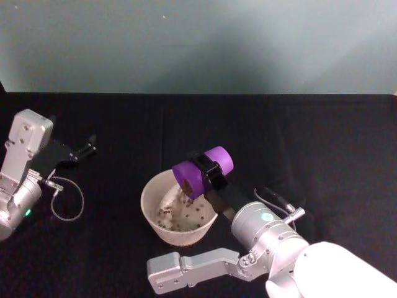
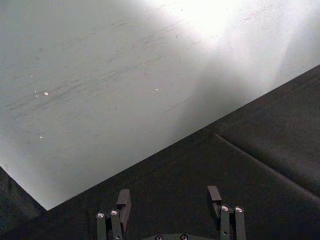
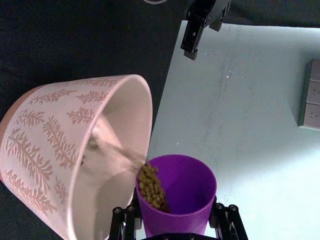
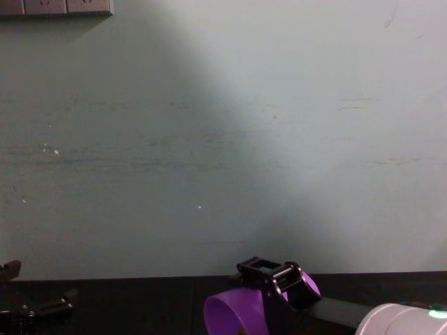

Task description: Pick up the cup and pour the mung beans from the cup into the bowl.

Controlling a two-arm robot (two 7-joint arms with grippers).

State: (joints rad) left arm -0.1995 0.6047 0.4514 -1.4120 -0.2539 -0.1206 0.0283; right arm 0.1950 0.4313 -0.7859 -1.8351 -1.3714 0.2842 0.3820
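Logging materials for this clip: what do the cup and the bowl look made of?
The cup, tilted in the right claw over the bowl: probably plastic, smooth, thin-walled, evenly bright purple. The bowl: likely ceramic, matte, thick rim, cream inside, pale pink outside with darker leaf sprigs; it could be melamine. Left claw parked, open.

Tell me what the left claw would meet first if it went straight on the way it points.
The open left claw points over the black table at the pale wall. Nothing stands between, so probably the wall first, though depth is unclear.
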